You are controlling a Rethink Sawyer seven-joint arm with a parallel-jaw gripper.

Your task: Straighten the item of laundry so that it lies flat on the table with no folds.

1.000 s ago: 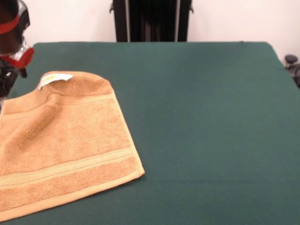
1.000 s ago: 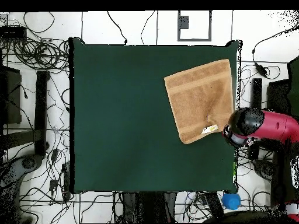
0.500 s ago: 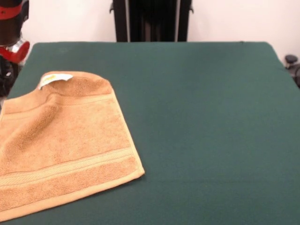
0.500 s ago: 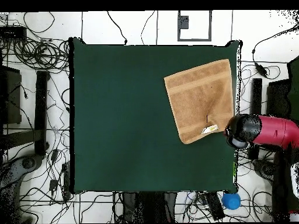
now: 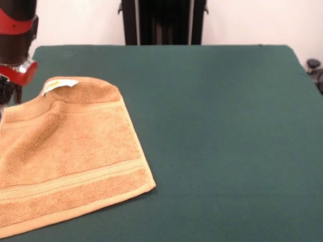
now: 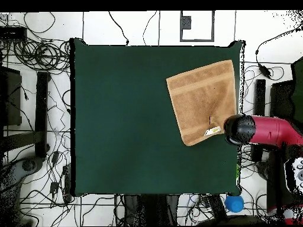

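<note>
Closer now to the towel (image 6: pixel 203 100), with its label corner folded, the arm (image 6: pixel 260 130) hides its jaws' state.

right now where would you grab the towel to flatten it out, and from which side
Probably the folded-over corner with the white care label on the towel, nearest the arm. In the front view that corner looks doubled back, while the rest lies flat on the table. Come straight down on it and pull outward, away from the towel's middle.
</note>
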